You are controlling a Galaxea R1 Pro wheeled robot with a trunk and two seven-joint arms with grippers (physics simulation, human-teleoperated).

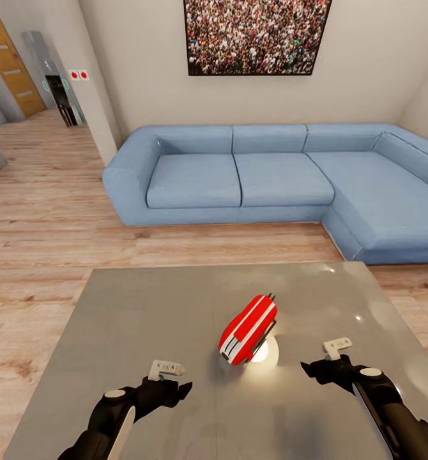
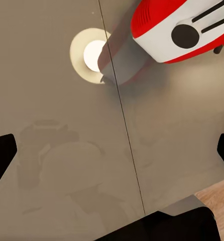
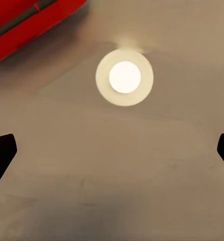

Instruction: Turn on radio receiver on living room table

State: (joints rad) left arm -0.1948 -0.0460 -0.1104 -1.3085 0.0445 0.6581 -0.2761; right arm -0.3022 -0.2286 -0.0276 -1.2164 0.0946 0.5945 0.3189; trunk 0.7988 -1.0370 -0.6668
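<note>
The red radio receiver (image 1: 248,329) with its white-grey band lies on the glossy grey table (image 1: 144,319), right of the middle, its thin handle pointing toward the sofa. My left gripper (image 1: 179,390) hovers over the table near and to the left of the radio, open. In the left wrist view the radio (image 2: 177,30) shows its dark round dial beyond the spread fingers (image 2: 1,155). My right gripper (image 1: 313,369) hovers to the radio's right, open and holding nothing. A red edge of the radio (image 3: 26,25) appears in the right wrist view, apart from that gripper (image 3: 112,150).
A blue L-shaped sofa (image 1: 271,179) stands behind the table under a crowd photo (image 1: 255,35). A bright lamp reflection (image 1: 265,350) glows on the tabletop beside the radio. Light wood floor (image 1: 48,211) runs left toward a wall corner and a doorway.
</note>
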